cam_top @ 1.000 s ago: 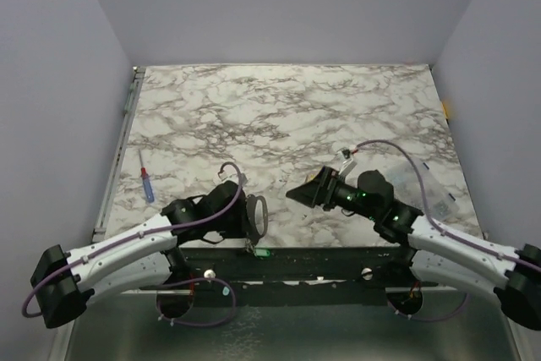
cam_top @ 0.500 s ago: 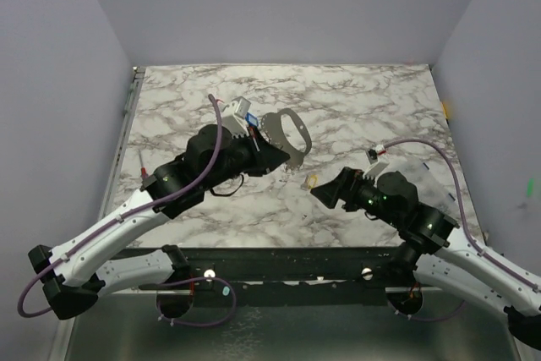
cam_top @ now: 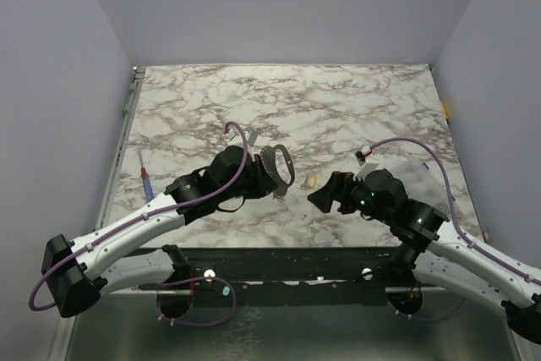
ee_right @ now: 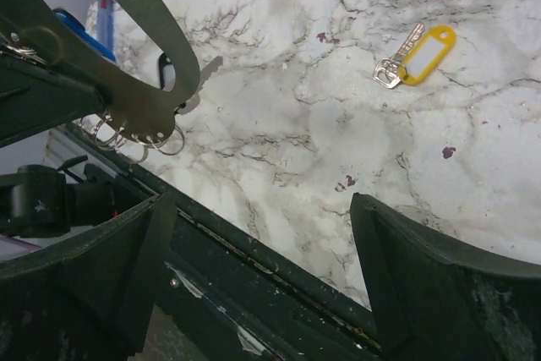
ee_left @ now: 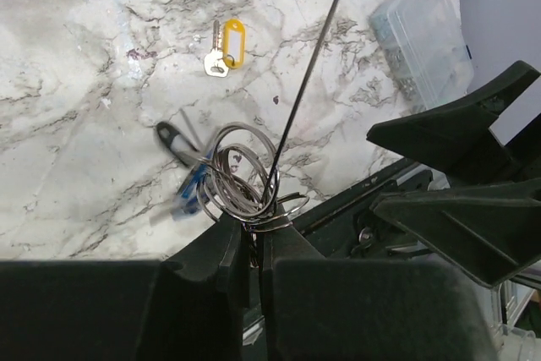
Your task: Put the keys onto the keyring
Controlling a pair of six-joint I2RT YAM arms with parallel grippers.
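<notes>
My right gripper (cam_top: 325,194) hangs over the near side of the table (cam_top: 338,107). Its jaws are wide apart and hold nothing. My left gripper (ee_left: 254,238) is squeezed tight on the keyring (ee_left: 245,179), a flat metal plate with small wire loops along its edge. A blurry blue thing (ee_left: 184,199) hangs from it. A little farther out, the yellow key (ee_left: 226,46) lies flat on the table between both grippers.

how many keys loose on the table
1: the yellow key lies on the table ahead of the right tool. The left tool holds the plate with the rings; keys among them may be hidden.
</notes>
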